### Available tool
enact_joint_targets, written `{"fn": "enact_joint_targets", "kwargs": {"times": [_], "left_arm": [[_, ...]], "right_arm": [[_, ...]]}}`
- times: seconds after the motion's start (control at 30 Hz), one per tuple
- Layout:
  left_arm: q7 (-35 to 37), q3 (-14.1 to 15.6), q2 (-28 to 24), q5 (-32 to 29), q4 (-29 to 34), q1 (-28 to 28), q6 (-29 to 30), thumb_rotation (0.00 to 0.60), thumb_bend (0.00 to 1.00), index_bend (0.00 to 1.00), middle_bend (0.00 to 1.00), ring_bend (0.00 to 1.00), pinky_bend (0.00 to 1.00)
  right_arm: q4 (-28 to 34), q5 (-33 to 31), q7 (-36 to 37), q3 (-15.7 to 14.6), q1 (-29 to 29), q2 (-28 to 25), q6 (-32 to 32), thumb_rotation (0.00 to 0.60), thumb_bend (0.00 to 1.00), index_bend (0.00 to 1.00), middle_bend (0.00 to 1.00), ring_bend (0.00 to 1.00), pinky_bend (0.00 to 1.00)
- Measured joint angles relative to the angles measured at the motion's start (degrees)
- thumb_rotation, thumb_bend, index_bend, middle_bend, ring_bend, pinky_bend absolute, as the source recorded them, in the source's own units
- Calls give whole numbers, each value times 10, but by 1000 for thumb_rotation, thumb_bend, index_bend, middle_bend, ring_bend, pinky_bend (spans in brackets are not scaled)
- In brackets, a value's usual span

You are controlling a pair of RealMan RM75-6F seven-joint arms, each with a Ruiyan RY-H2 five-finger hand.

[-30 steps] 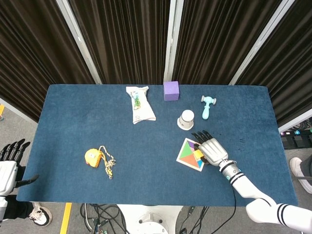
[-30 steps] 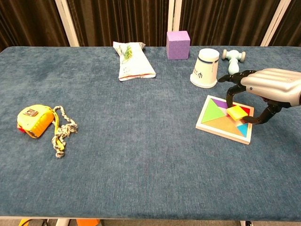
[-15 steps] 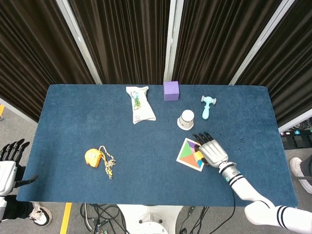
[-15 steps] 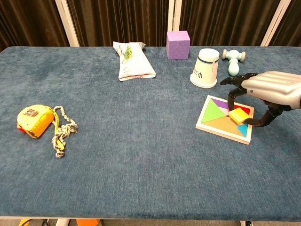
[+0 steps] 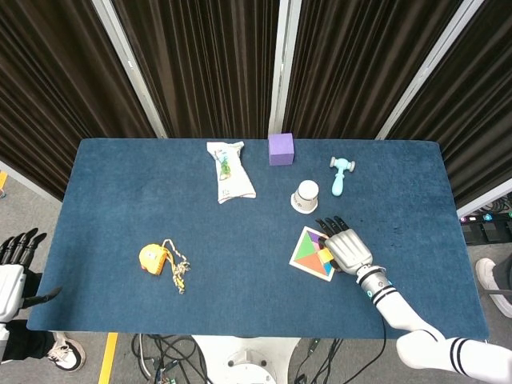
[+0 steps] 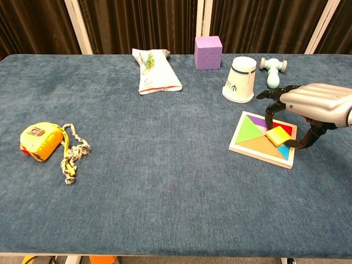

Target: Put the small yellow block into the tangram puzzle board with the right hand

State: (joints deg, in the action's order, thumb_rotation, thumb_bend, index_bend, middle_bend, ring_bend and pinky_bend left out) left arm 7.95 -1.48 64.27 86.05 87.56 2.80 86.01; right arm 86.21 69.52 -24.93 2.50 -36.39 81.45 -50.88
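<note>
Yellow block (image 6: pixel 279 133) is above the puzzle board (image 6: pixel 250 144), near its right edge | right hand (image 6: pixel 308 107) arches over it, fingers curled down around the block, contact unclear | left hand (image 5: pixel 11 268) off the worktop (image 6: pixel 165 181), fingers spread, holding nothing | beyond: paper cup (image 6: pixel 240 80), toy hammer (image 6: pixel 273 68), purple cube (image 6: pixel 208 52)

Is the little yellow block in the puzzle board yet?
No, still between the right hand's fingers, above the tangram board. The yellow block is above the colored pieces, the right hand poised around it.
</note>
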Motion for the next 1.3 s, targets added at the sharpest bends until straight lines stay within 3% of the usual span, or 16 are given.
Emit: {"fn": "enact_joint_targets", "kwargs": {"times": [0.4, 0.77, 1.3], "left_arm": [[0, 0, 1, 0, -1, -1, 1, 600, 0, 88, 18, 0, 44], [0, 0, 2, 2, 0, 0, 1, 600, 0, 88, 18, 0, 44], [8, -1, 2, -1, -6, -2, 1, 600, 0, 88, 18, 0, 44]], "right_arm": [[8, -5, 0, -1, 0, -5, -5, 600, 163, 279, 0, 0, 0], [25, 8, 27, 8, 11, -30, -35, 600, 176, 258, 0, 0, 0], [-19, -19, 9, 14, -3, 2, -14, 600, 200, 193, 0, 0, 0]]}}
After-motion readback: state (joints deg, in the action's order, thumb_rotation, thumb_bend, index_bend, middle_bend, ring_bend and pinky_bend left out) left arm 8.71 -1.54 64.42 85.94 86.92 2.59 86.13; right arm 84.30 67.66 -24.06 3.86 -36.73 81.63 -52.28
